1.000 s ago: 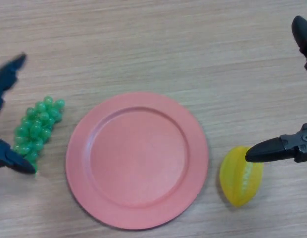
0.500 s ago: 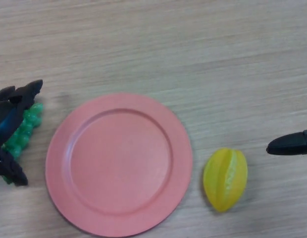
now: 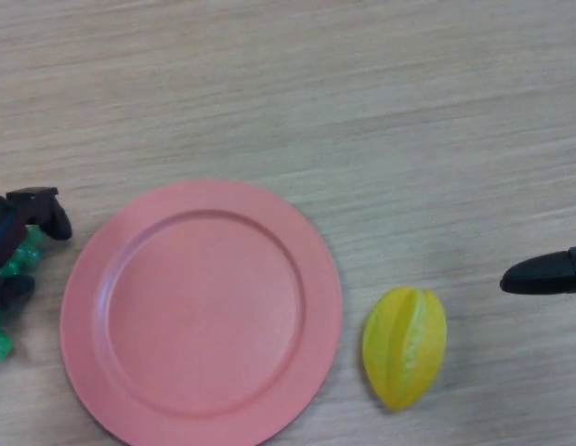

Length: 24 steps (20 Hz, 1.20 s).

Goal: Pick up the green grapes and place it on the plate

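Black left hand [image 3: 19, 232] clenched around the bunch of green plastic grapes [image 3: 11, 279], just left of the round pink plate [image 3: 201, 311].
Right of the plate lies a yellow ribbed starfruit [image 3: 405, 346]; beyond it, the right hand [image 3: 546, 272], open and empty.

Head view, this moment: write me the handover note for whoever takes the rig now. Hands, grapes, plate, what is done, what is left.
Left hand: at the view's left edge, fingers curled round the green grapes, which mostly hide beneath it.
Right hand: idle at the right edge, only a fingertip showing.
Plate: pink, empty, just right of the grapes.
Yellow starfruit: on the table right of the plate, untouched.
Done: grapes grasped. Whether they are off the table yet cannot be told.
Left: carry them over the plate and release.
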Tool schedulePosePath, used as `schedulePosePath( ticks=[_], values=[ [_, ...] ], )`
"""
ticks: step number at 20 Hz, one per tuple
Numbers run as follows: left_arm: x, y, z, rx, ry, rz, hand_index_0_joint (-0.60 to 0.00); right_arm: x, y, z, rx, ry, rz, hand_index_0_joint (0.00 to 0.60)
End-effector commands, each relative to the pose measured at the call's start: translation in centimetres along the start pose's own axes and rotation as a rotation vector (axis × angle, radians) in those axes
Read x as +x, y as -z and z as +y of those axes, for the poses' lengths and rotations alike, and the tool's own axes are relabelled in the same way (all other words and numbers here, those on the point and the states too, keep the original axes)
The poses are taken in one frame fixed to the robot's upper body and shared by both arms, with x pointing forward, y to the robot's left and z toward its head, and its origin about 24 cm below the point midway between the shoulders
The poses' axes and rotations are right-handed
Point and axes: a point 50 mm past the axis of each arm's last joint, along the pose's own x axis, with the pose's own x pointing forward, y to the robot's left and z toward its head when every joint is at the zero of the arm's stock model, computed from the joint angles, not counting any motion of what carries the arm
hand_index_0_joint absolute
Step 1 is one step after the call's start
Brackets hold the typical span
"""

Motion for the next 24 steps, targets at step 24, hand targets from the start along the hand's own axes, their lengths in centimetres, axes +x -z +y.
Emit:
schedulePosePath(
  ticks=[24],
  values=[
    [-4.1,-5.9,14.3,-0.561,-0.287,-0.258,-0.501,-0.8,-3.0,0.3,-0.025,-0.001,-0.203,0.000]
  ],
)
